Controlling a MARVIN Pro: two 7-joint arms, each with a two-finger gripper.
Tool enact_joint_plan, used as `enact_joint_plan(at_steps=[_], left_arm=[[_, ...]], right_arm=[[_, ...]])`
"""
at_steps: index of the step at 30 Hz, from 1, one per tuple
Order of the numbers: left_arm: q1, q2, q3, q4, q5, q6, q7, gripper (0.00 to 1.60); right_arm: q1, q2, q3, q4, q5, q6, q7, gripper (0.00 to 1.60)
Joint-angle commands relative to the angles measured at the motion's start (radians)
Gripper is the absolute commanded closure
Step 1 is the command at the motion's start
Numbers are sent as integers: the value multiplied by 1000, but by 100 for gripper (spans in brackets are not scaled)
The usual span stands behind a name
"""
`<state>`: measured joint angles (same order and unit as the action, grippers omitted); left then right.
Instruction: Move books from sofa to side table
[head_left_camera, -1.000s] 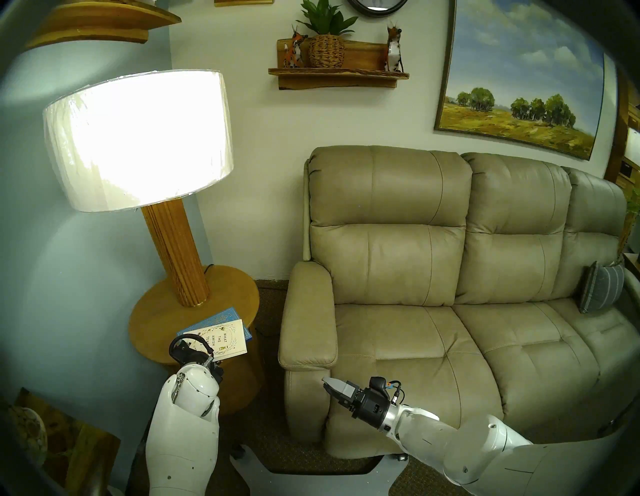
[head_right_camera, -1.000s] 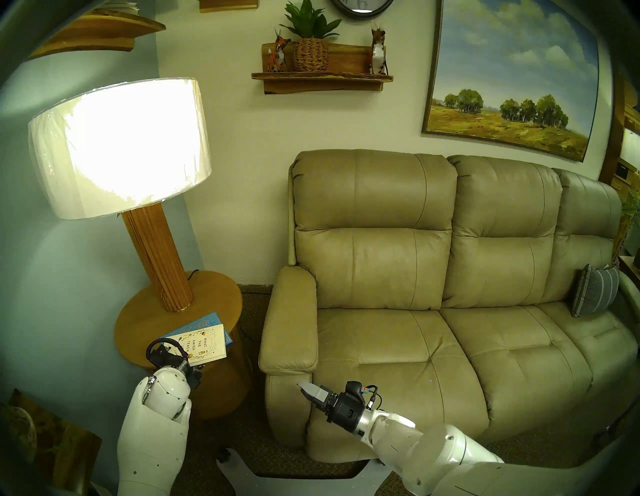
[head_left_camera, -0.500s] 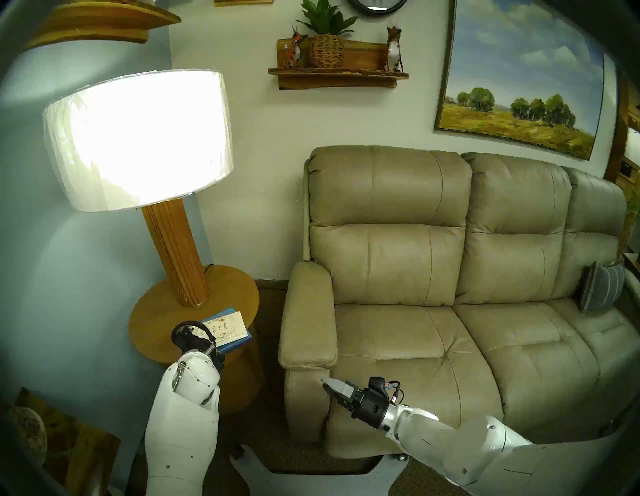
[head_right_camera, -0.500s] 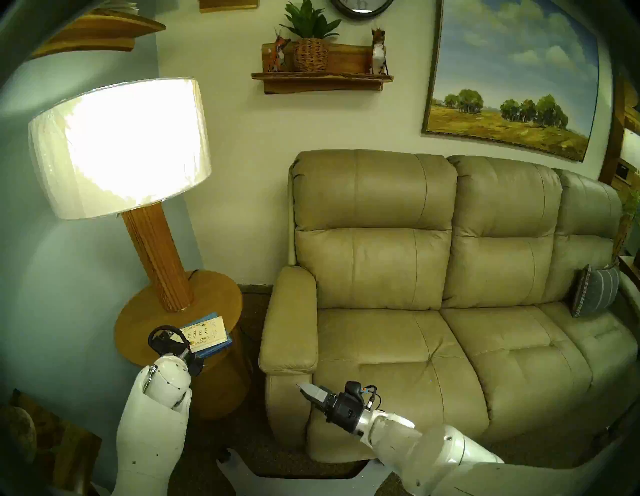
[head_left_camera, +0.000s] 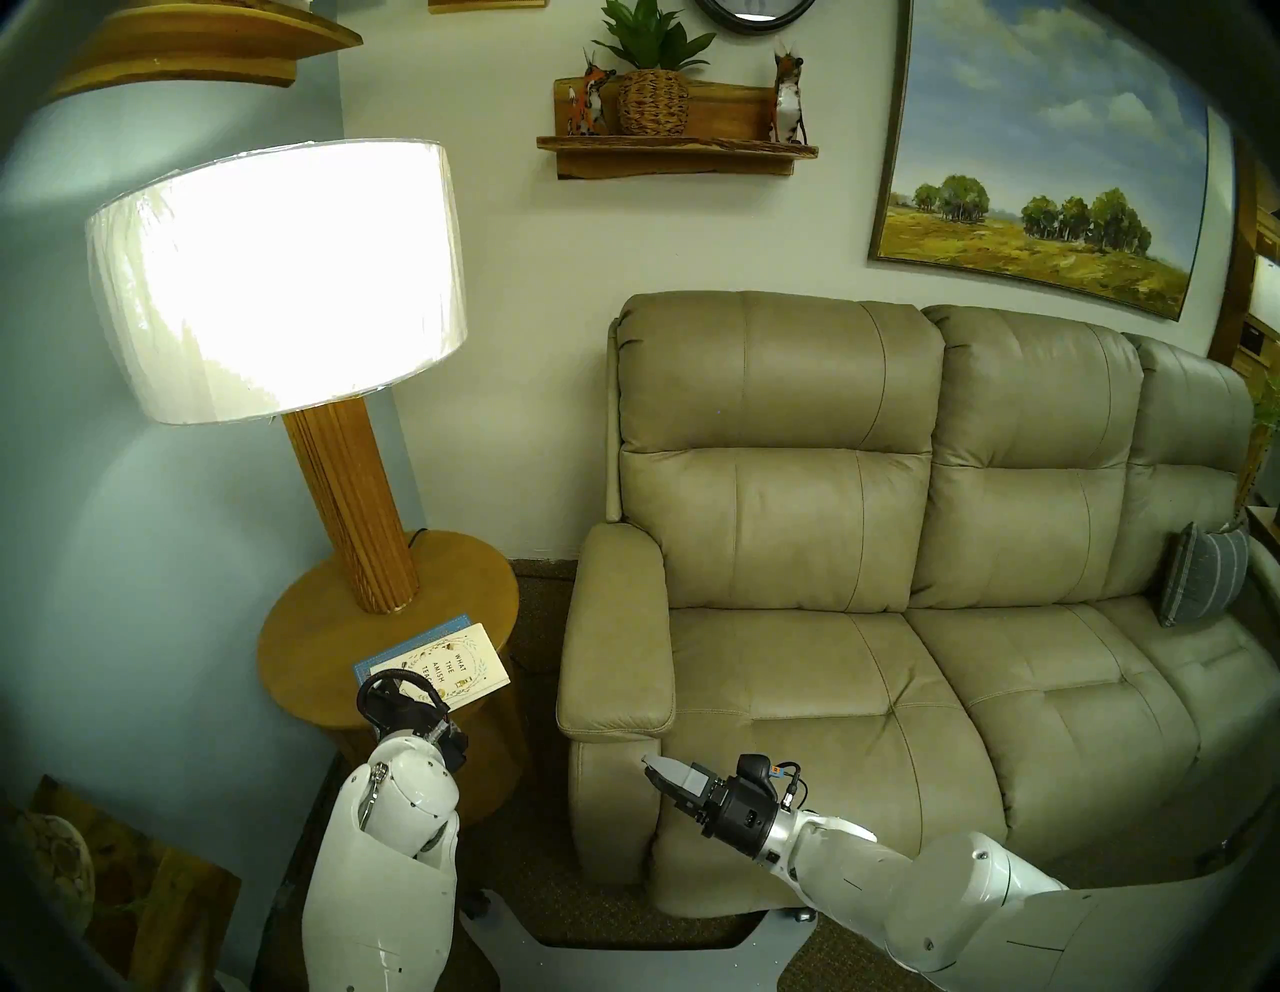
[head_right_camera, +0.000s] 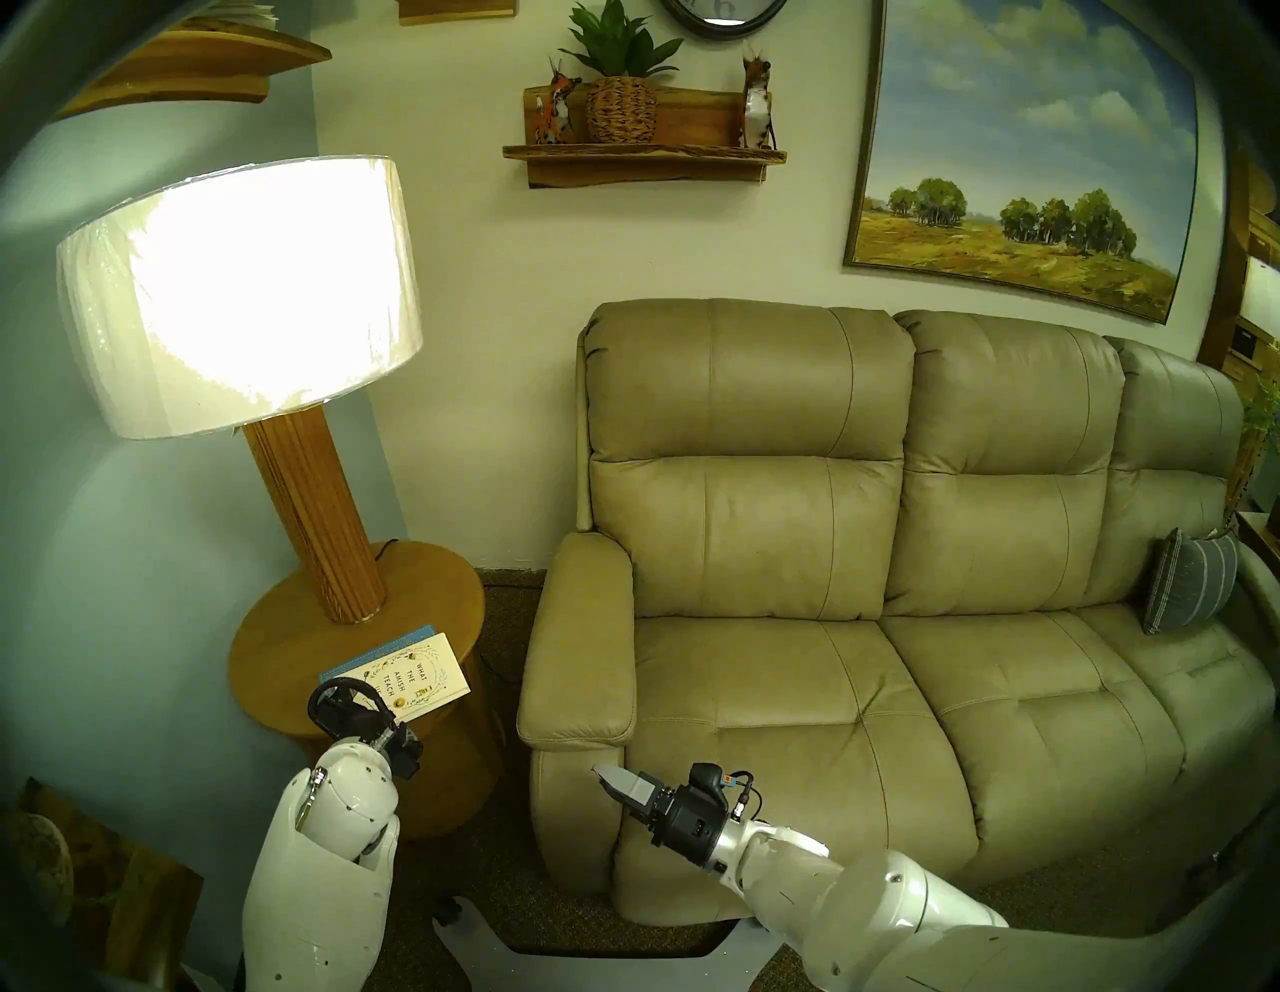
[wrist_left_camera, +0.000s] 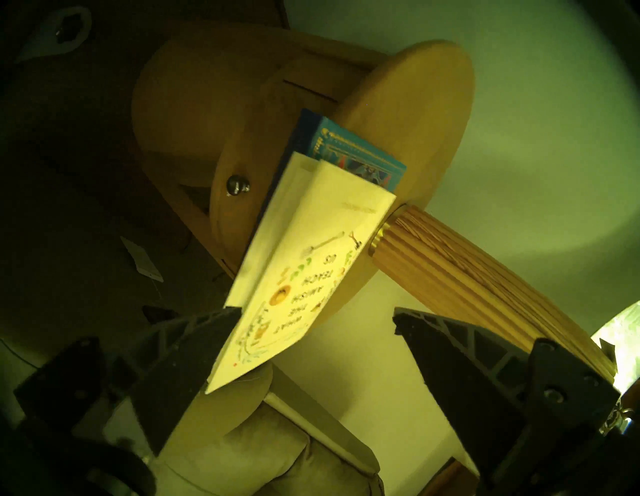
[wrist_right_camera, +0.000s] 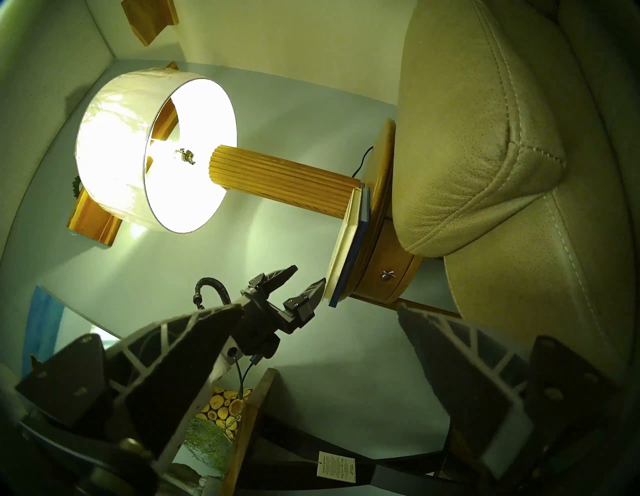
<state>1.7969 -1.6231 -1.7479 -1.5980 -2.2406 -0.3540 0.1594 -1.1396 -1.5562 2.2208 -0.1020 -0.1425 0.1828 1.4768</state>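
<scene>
Books (head_left_camera: 443, 663), white one stacked on blue, overhang the side table's (head_left_camera: 318, 637) near edge just beyond the left hand (wrist_right_camera: 298, 284), jaws wide and empty.

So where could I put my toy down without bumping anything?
The sofa seats are bare from the left armrest across to the striped pillow at the far right. The side table has a bare strip left of the lamp post; its front is crowded by the white book on the blue book.
</scene>
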Motion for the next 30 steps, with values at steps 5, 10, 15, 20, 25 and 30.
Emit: enact_joint_plan(at_steps=[5, 10, 15, 20, 25, 30], left_arm=[[153, -14, 105, -139, 77, 129, -88, 0], [220, 15, 129, -123, 153, 154, -145, 0], [278, 33, 143, -88, 219, 171, -218, 0], [332, 38, 176, -55, 286, 189, -294, 0], [396, 40, 209, -28, 353, 191, -376, 0], [459, 52, 223, -24, 402, 189, -466, 0]], right_arm=[[-9, 0, 2, 1, 17, -5, 7, 0], [-17, 7, 10, 1, 24, 3, 7, 0], [-14, 11, 18, 1, 28, 3, 7, 0], [-14, 19, 23, 0, 23, 5, 7, 0], [-13, 28, 26, -1, 20, 9, 7, 0], [-6, 31, 29, 1, 19, 26, 7, 0]])
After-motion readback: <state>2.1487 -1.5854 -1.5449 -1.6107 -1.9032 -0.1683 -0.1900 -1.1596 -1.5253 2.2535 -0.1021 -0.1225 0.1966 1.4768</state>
